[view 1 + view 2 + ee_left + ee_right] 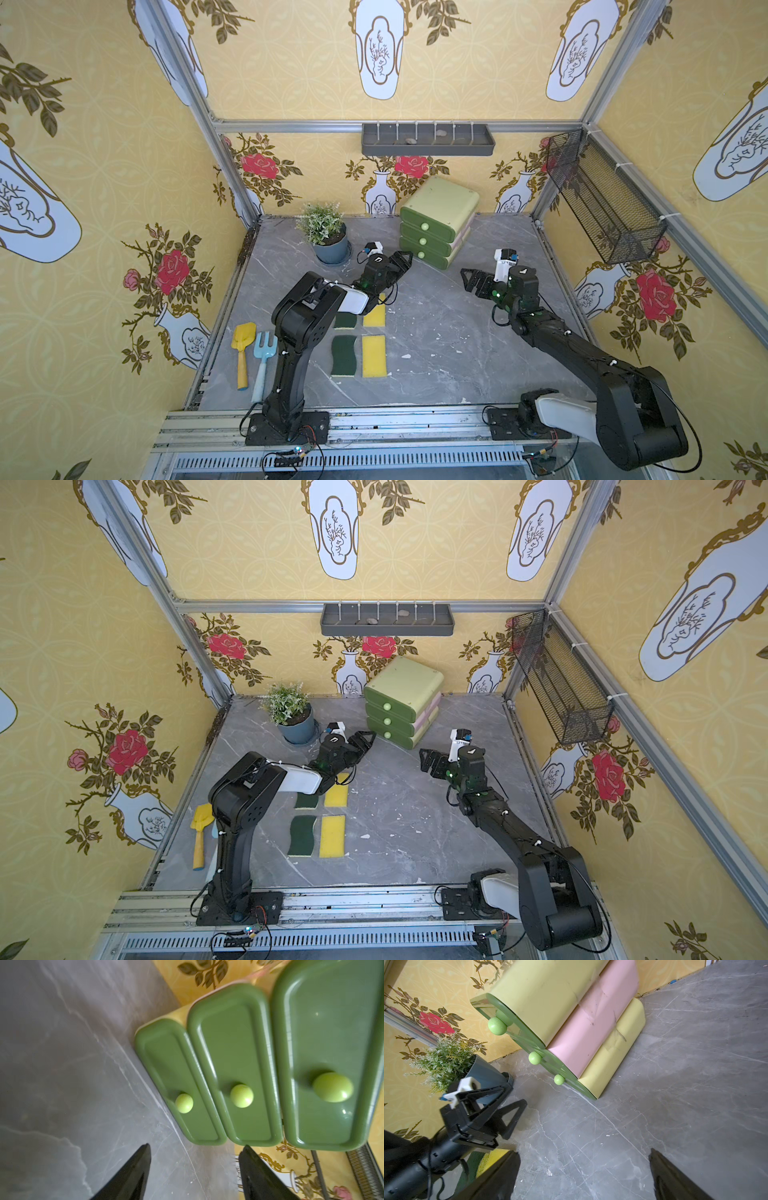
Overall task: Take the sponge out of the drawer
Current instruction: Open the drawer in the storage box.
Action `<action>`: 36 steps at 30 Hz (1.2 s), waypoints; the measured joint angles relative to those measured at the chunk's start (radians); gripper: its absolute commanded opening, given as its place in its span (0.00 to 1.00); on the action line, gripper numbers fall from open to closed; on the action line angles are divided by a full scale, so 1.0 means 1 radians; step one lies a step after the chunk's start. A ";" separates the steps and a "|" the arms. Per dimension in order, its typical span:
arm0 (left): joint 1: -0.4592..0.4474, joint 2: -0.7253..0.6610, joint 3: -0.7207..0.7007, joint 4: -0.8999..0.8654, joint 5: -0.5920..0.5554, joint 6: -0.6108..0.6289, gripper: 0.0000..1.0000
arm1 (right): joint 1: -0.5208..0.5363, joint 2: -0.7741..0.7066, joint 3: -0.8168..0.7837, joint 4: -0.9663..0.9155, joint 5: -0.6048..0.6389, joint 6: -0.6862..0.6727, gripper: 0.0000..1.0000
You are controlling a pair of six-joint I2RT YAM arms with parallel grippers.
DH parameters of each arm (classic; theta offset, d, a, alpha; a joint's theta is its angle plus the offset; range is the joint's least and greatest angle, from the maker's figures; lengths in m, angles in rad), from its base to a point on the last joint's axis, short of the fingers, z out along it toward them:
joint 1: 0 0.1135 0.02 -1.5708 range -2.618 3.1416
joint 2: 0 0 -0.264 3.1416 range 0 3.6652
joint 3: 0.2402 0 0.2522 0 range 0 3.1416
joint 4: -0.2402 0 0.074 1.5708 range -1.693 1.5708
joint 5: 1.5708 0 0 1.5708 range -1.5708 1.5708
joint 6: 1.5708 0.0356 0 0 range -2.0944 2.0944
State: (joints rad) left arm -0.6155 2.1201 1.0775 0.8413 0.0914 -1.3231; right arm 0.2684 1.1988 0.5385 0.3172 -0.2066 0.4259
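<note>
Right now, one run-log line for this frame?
left hand: open, empty, facing drawers, short of knobs | right hand: open, empty | drawers: all three shut | task sponge: unseen

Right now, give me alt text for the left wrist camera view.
Three closed green drawers, each with a round pale-green knob, stacked on a grey marble tabletop. The left gripper points at them, jaws apart, holding nothing.

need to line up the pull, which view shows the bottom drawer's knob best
The left wrist view: the bottom drawer's knob faces the camera, big and unblocked. The right wrist view shows the knob side-on and smaller; both top views show it tiny.
</note>
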 measured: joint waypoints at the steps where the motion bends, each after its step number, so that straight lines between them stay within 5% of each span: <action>1: 0.000 0.021 0.019 0.006 0.025 -0.043 0.71 | -0.002 0.002 0.000 0.000 0.000 0.001 0.99; 13: 0.000 0.100 0.086 0.047 0.072 -0.314 0.62 | -0.020 0.020 0.008 -0.001 -0.011 0.023 0.99; 36: 0.001 0.226 0.228 0.028 0.061 -0.491 0.50 | -0.033 0.014 0.008 -0.001 -0.026 0.031 0.99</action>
State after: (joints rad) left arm -0.6144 2.3459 1.3052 0.8696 0.1520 -1.8137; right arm 0.2352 1.2133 0.5465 0.3161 -0.2325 0.4564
